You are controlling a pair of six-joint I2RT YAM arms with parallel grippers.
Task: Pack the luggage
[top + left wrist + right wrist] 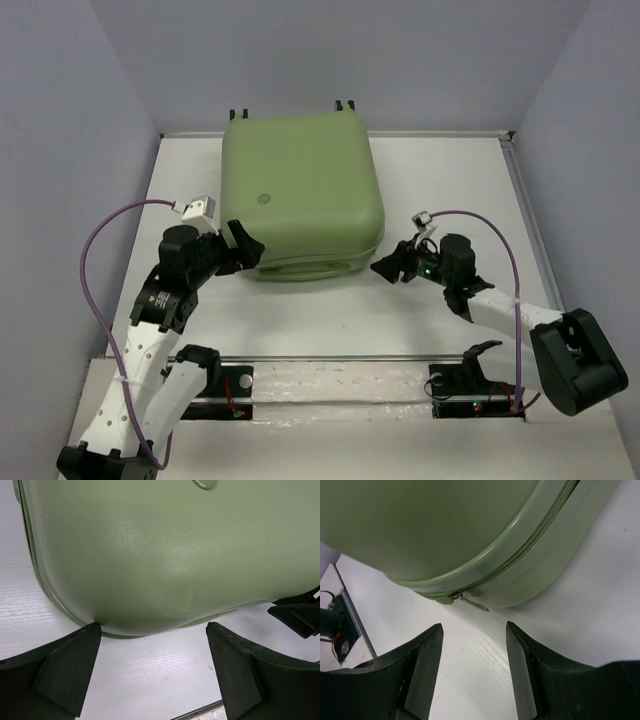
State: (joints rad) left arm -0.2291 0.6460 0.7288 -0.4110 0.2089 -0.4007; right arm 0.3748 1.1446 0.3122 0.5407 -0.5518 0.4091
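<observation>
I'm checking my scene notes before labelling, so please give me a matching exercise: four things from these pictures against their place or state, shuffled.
1. luggage
2. zipper pull
3. left tool
4. right tool

A. open, at the luggage's near right corner
B. closed, lying flat on the table
C. open wide, at the luggage's near left corner
D. small metal tab sticking out of the luggage's side

Pairs: 1-B; 2-D; 3-C; 4-A
</observation>
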